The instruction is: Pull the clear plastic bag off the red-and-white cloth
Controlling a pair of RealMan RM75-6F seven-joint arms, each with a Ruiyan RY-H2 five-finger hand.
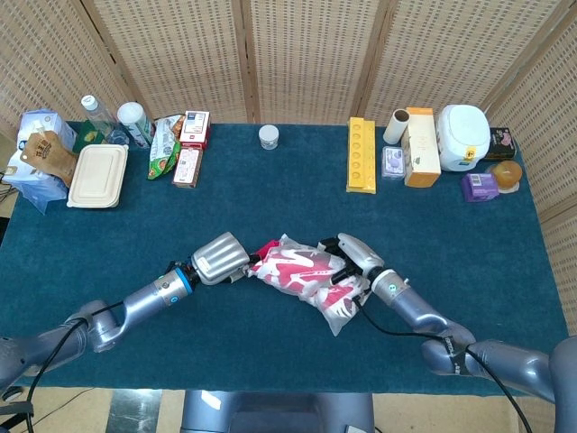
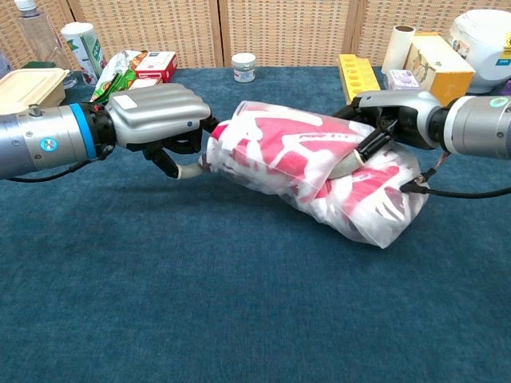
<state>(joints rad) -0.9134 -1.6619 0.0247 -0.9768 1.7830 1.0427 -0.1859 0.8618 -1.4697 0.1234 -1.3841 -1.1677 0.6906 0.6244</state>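
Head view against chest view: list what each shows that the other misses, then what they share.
Only the head view shows the whole table from above, with the brown paper bag at its far left edge and the purple box and dark tin at far right.

Only the chest view shows the bundle from the side: the clear plastic bag still wraps the red-and-white cloth, and shadow shows under its left part.

Both show the left hand gripping the bundle's left end, the right hand gripping its right, and the small white jar behind.
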